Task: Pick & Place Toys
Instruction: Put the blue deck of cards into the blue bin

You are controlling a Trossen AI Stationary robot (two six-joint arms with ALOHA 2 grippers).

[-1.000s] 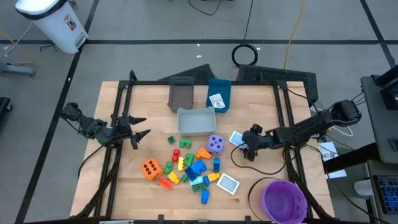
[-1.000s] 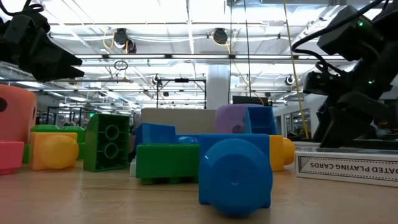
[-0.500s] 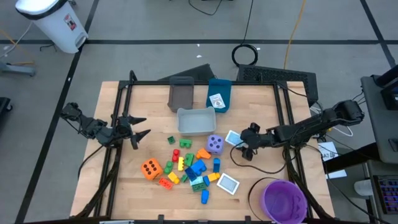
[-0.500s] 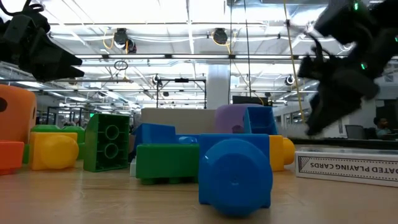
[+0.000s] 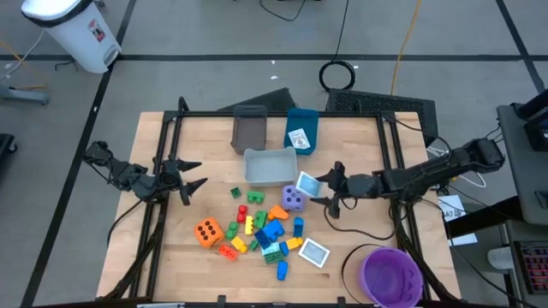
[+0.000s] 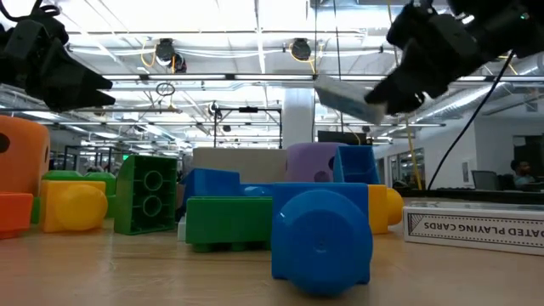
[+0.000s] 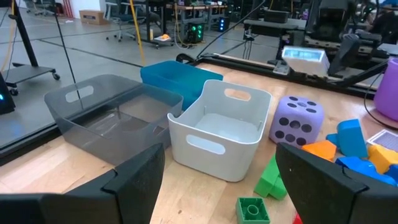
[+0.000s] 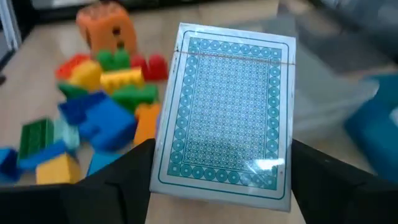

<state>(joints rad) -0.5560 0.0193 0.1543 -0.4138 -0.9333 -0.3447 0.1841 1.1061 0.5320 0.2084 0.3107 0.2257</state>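
Note:
My right gripper (image 5: pixel 325 183) is shut on a white-teal box of playing cards, which hangs in the air (image 6: pixel 344 95) beside the purple die (image 5: pixel 294 198) and near the white bin (image 5: pixel 270 166). A pile of small coloured bricks (image 5: pixel 261 231) lies flat on the table with the orange die (image 5: pixel 206 232) and a second box of playing cards. My left gripper (image 5: pixel 193 175) waits open at the table's left side, with nothing between its fingers (image 7: pixel 134 180). My right gripper pinches the box by its two opposite side edges, near the end closest to the wrist (image 8: pixel 163 180), one finger (image 8: pixel 311 174) on each side. The fingers come from the table's right, slanting slightly down. The box is lifted clear of the table, its patterned face up and tilted.
A grey bin (image 5: pixel 249 128) and a blue bin (image 5: pixel 300 130) stand behind the white bin at the far side. A round purple bowl (image 5: pixel 391 275) sits at the near right corner. Black frame rails (image 5: pixel 394 171) run along both table sides.
My right gripper has risen and gone toward the table's left, toward the white bin, tipping from pointing steeply down to a shallower downward slant. The white-teal box of playing cards that lay on the table right of the purple die has come up with it, clear of the table.

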